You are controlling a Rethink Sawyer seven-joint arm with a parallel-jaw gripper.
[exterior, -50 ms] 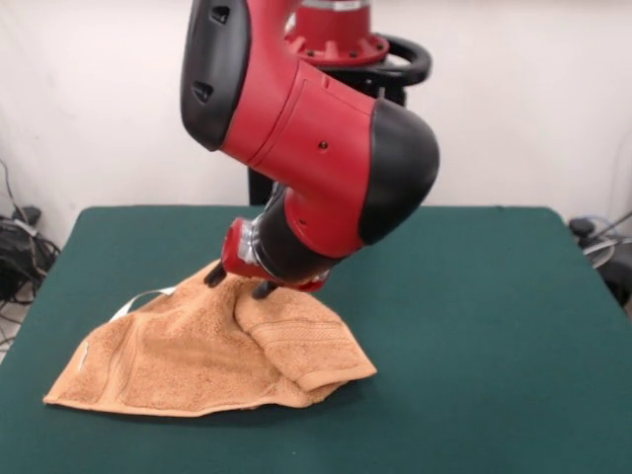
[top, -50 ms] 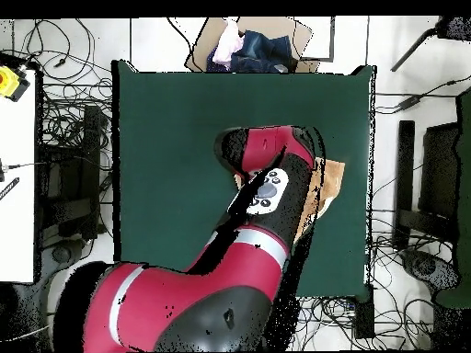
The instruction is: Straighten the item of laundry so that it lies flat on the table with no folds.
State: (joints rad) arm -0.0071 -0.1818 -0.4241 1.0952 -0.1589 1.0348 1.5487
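Reaching down over the towel (exterior, -50 ms: 212, 346), the red and black arm (exterior, -50 ms: 316, 148) sets its gripper (exterior, -50 ms: 238, 283) on the cloth's raised far edge; two dark fingertips (exterior, -50 ms: 214, 276) stand wide apart and press into the terry, but they are not pinching any cloth. The towel lies rumpled on the green table (exterior, -50 ms: 474, 326), toward the front view's left, with one corner doubled over onto the rest and a white label (exterior, -50 ms: 148, 296) poking out at the far side. From overhead the arm hides nearly all of it; only a tan sliver (top, -50 ms: 327, 179) shows near the table's right edge. Done well, the step would seem to call for a firm pinch on the doubled-over corner alone, then a low, slow pull away from the bulk so the fold opens without dragging the whole towel along.
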